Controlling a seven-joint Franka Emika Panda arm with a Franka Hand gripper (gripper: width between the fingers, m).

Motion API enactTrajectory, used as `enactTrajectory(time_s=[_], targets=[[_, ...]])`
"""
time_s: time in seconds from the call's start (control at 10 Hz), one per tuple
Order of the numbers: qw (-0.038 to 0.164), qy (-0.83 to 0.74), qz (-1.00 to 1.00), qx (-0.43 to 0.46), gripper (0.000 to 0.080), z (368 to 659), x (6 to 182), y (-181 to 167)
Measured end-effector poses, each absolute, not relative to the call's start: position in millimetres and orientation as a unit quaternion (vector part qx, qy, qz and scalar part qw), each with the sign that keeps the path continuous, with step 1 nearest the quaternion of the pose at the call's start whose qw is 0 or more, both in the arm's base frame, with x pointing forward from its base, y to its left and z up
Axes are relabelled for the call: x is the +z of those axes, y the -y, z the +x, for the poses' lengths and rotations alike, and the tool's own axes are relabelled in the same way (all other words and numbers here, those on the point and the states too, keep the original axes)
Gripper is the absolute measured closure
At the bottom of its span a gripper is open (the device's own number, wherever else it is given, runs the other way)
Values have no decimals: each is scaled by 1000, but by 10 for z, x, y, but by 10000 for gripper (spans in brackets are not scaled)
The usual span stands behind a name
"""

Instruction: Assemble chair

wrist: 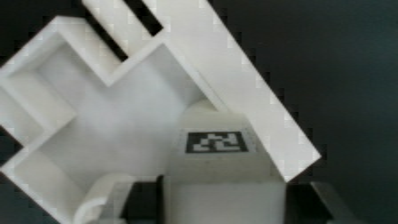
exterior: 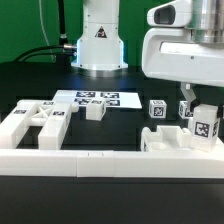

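Black counter (exterior: pixel 130 125) before a green backdrop (exterior: pixel 30 30), robot base (exterior: pixel 100 45) upper centre. At the exterior view's right, the gripper (exterior: pixel 198 110) is clamped on a tagged white chair piece (exterior: pixel 206 127); other chair pieces (exterior: pixel 35 125) lie lower left, behind the white rail (exterior: pixel 80 162).

A black table (exterior: pixel 25 80) takes up most of the scene under bright, even light. Behind it stands a plain green backdrop (exterior: pixel 25 25). The marker board (exterior: pixel 100 98) lies flat on the table, toward the back.
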State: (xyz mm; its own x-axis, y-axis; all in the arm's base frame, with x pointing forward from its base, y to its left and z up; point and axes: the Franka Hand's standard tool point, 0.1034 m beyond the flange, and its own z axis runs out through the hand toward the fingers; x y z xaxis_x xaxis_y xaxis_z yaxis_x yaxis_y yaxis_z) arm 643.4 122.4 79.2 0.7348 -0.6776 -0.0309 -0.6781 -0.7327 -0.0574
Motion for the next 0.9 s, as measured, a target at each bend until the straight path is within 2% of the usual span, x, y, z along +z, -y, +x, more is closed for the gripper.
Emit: enactTrajectory(time_s=[0.4,0.6,0.9], targets=[[40,-476,-878,8,515,6444,791,-1228],[62,-588,-806,2,515,6455,794,-1238],[77,-706,-704,14,514,6476,794,-1235]])
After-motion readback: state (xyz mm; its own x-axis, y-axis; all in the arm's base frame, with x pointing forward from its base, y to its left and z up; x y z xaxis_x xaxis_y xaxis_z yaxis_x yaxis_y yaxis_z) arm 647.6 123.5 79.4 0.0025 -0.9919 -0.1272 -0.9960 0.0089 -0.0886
